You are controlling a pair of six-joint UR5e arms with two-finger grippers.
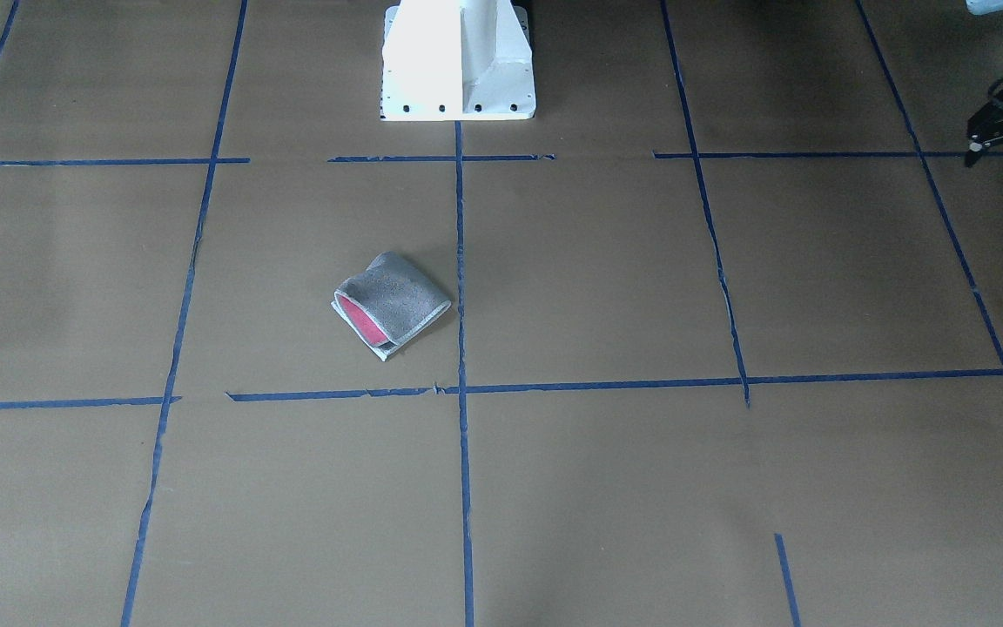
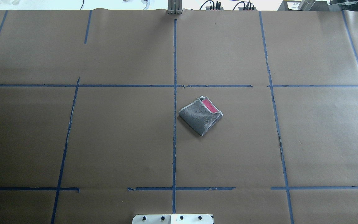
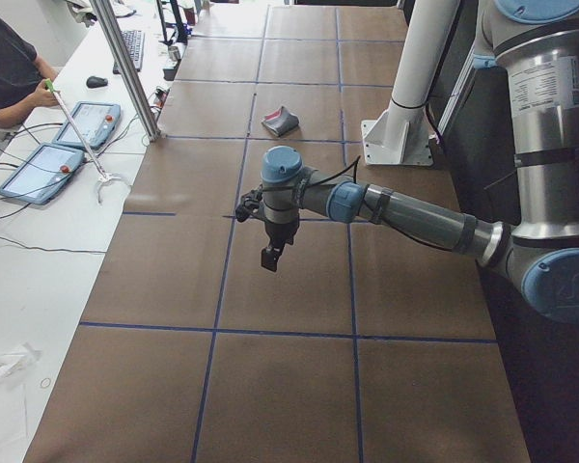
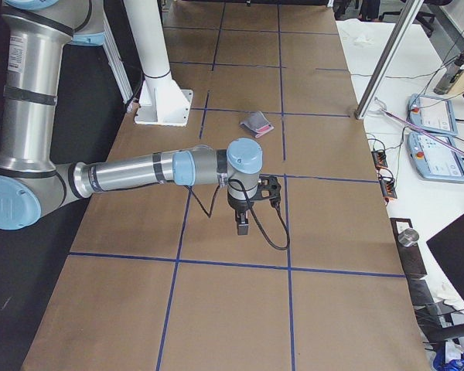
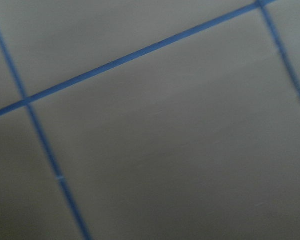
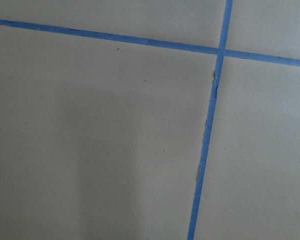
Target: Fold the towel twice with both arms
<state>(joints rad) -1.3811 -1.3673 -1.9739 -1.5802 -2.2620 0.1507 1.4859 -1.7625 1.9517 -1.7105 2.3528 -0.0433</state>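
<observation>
Overhead exterior shows the towel (image 2: pixel 200 115) lying flat on the paper (image 2: pixel 104 140) near the table's middle, just at the 3 o'clock side of the central tape line (image 2: pixel 175 140). It sits as a small diamond. Grey is outermost, and a sliver of pink shows along its 1 o'clock edge, where the stacked hems gape a little.

Judging by that compact shape and the several layers at the open edge, both folds look done. What may be left is pressing the loose edge flatter, if anything.

Neither arm touches the cloth. In the exterior left view the left gripper (image 3: pixel 270 253) hangs over the paper, well apart from the towel, at about 6 o'clock from it. In the exterior right view the right gripper (image 4: pixel 242 222) hangs likewise at 6 o'clock from it. Neither claw appears to carry anything, and the fingers of both are wide apart. Both wrist views show only paper and tape.
</observation>
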